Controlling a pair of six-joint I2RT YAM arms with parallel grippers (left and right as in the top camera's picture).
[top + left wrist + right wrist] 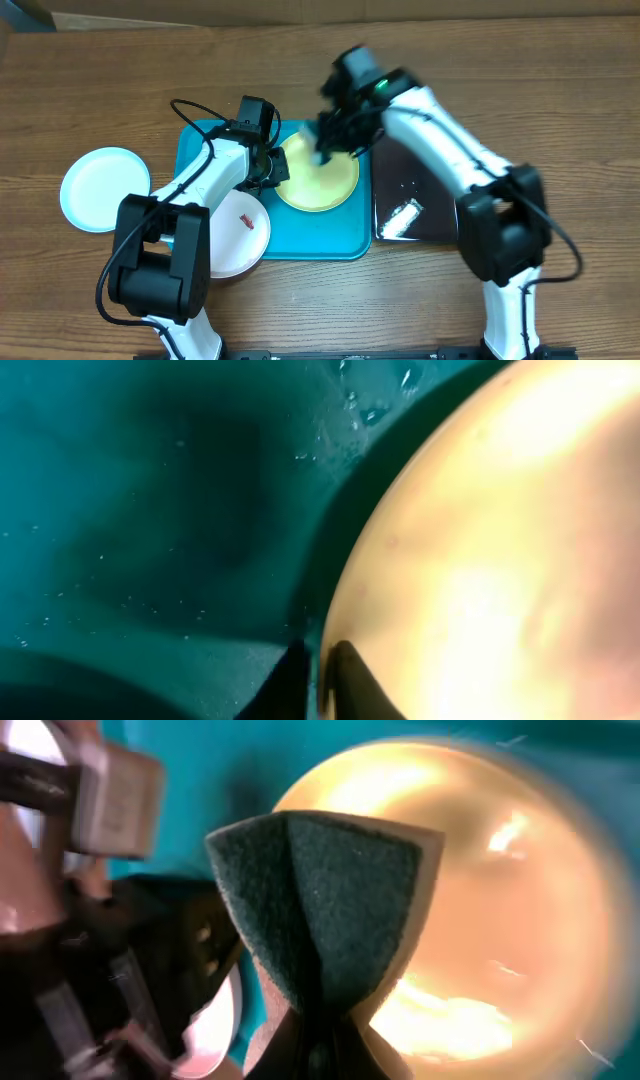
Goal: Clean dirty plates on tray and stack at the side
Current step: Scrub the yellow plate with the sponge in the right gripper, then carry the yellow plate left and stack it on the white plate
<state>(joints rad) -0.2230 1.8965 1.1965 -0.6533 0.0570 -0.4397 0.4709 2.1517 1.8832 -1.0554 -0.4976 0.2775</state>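
Observation:
The yellow-green plate (320, 180) lies on the turquoise tray (330, 235). My left gripper (275, 168) is shut on the plate's left rim; in the left wrist view its fingers (318, 685) pinch the rim of the yellow plate (480, 560). My right gripper (335, 135) hovers over the plate's far edge, shut on a folded green sponge (325, 910) above the yellow plate (500, 930). A white plate with a red smear (240, 235) overlaps the tray's left front. The pale cyan plate (103, 188) lies on the table at the left.
A glossy black tray (425, 200) with a white crumpled item (403, 217) lies just right of the turquoise tray. The wooden table (560, 90) extends around both trays.

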